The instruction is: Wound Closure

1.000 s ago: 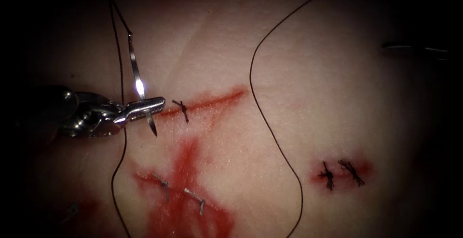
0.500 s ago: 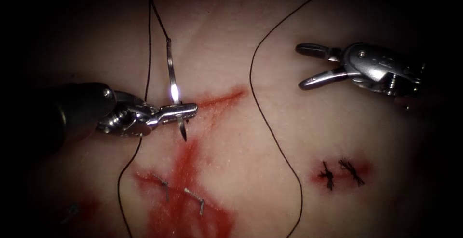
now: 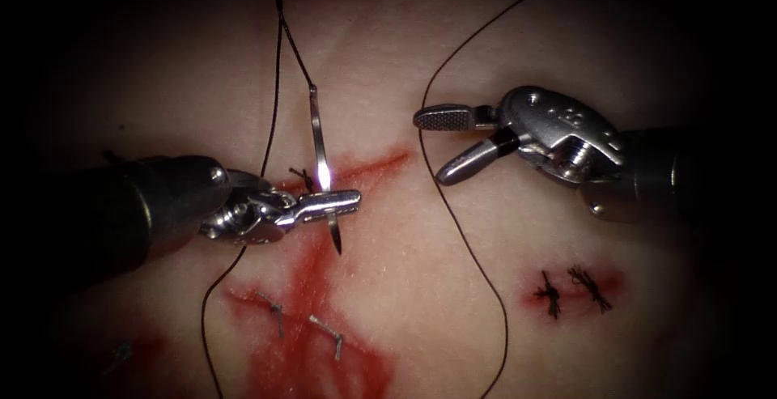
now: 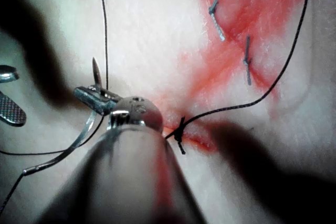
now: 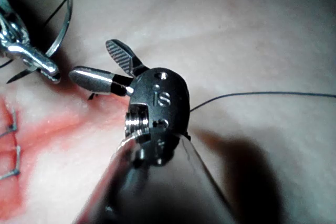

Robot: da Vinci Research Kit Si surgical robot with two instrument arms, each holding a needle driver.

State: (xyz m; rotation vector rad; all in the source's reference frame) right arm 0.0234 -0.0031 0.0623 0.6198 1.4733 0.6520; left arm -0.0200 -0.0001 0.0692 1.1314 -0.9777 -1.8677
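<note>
Endoscope view: left tool (image 3: 344,201) pinches the curved steel needle (image 3: 322,166) near its point, apparently clear of the tissue (image 3: 486,43), one black knot (image 3: 305,179) on the red cut (image 3: 376,162); right tool (image 3: 443,146) gapes empty.

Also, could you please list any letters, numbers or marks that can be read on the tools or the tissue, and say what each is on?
"IS": as it seems to read, stamped on the wrist housing of the right tool, whose jaws stand open and hold nothing.
Faint marks on the same housing in the endoscope view: too blurred to read.
Left tool, shut on the needle near its tip, clear of the tissue: no text.
</note>
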